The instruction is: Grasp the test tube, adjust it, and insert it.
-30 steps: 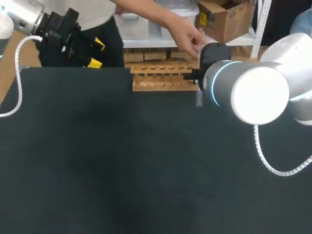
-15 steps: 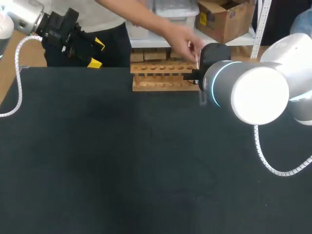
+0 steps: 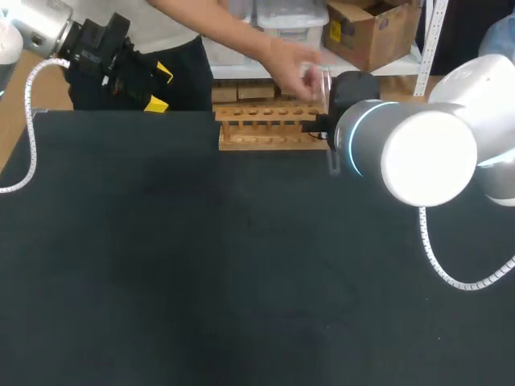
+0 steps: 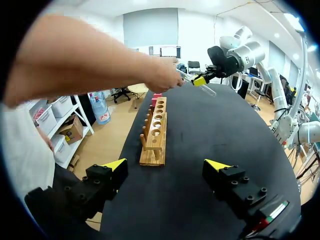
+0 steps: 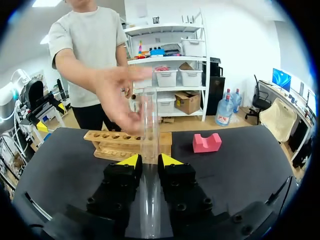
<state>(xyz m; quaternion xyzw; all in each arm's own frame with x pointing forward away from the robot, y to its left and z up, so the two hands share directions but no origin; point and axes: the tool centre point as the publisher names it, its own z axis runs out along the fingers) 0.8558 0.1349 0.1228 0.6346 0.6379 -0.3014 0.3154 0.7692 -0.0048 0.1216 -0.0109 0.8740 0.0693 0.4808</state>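
A clear glass test tube is held slanted between the yellow tips of my right gripper, which is shut on its lower part. A person's hand reaches over the table and is at the tube's upper end. Just behind stands the wooden test tube rack with its row of holes. In the head view my right arm hides that gripper; only the tube's ends show beside the rack. My left gripper hovers open at the table's far left corner, empty, with the rack ahead of it.
A pink block lies on the black tabletop to the right of the rack. The person's forearm crosses above the rack's back edge.
The person's hand has shifted left and slightly up at the tube's top. Neither arm has moved, and the tube stays in my right gripper.
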